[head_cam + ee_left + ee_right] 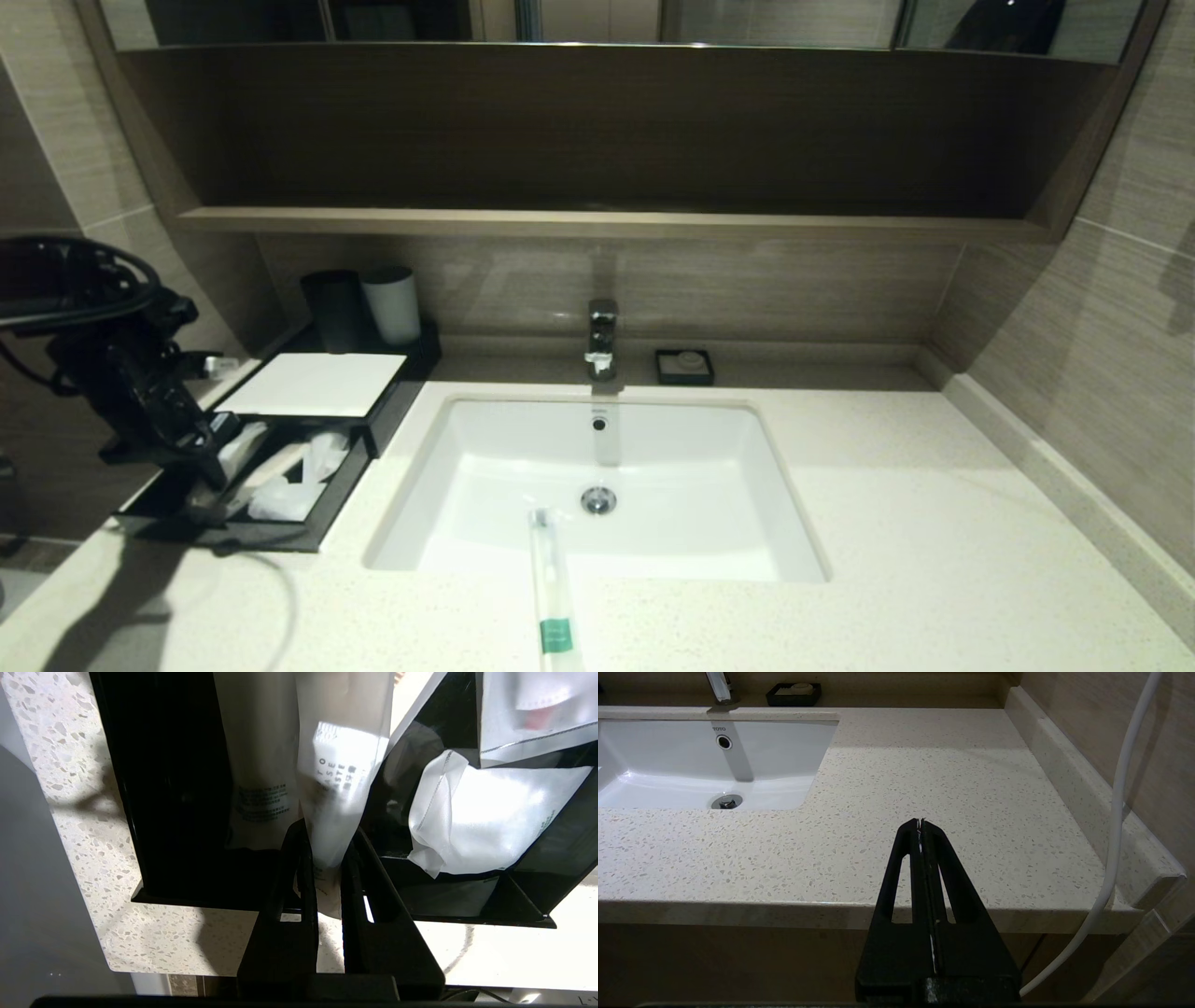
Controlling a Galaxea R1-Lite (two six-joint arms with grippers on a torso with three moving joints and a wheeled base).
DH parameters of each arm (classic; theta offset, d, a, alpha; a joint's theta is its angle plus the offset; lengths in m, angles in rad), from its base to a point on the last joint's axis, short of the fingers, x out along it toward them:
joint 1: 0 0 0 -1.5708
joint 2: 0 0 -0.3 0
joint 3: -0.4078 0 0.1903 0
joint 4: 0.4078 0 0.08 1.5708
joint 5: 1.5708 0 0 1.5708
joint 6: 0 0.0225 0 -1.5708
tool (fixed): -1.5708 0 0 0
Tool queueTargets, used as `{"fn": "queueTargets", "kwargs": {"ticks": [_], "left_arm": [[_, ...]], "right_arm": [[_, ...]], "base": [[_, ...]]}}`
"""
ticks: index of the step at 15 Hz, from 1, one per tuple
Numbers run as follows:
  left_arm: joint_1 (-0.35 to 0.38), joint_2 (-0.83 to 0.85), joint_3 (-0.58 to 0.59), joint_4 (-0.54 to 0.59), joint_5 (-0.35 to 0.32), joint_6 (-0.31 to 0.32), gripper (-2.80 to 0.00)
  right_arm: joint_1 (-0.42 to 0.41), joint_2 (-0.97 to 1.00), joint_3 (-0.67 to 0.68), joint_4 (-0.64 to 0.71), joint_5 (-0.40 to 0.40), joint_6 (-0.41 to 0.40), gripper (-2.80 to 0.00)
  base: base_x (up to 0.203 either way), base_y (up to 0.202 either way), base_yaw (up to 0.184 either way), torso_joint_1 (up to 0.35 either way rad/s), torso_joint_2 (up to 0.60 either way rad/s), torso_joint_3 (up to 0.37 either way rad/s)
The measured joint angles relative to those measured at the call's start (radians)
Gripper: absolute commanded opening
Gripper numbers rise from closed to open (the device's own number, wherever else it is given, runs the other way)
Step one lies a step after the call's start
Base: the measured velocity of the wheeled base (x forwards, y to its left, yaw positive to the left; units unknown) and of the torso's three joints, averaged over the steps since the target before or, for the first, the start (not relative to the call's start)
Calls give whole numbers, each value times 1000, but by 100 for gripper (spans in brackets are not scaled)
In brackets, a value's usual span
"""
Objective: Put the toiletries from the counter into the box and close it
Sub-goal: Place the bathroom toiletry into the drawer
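Speckled counter [934, 523], left gripper [324, 858] clenched on wrapped toiletry [341, 802] over open box [308, 537], right gripper [920, 823] closed empty.

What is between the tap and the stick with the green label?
The white sink, with its drain, in the head view. The stick overhangs its front rim, below the tap.

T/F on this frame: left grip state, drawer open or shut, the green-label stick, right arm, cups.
1. The left gripper is shut on a slim translucent white wrapped stick. True.
2. The low black box's pull-out drawer is pushed shut. False: it is pulled out, with white packets inside.
3. The wrapped stick with the green label band lies in the drawer. False: it lies on the cream speckled counter, its far end overhanging the white sink.
4. The right gripper is shut and holds nothing. True.
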Motion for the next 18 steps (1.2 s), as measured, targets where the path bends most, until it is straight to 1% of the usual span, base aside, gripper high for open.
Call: {"fn": "queueTargets", "kwargs": {"ticks": [9, 10, 11, 18], "left_arm": [[0, 1, 0, -25, 5, 10, -280], [0, 2, 0, -26, 4, 10, -244], [0, 3, 0, -29, 5, 10, 0], [0, -9, 1, -41, 5, 10, 0]], "right_arm": [[0, 0, 0, 0, 0, 0, -280], [0, 0, 0, 0, 0, 0, -280], [0, 0, 0, 0, 0, 0, -280], [0, 0, 0, 0, 0, 0, -280]], "base": [[0, 0, 0, 0, 0, 0], [0, 0, 0, 0, 0, 0], [0, 0, 0, 0, 0, 0], [0, 0, 0, 0, 0, 0]]}}
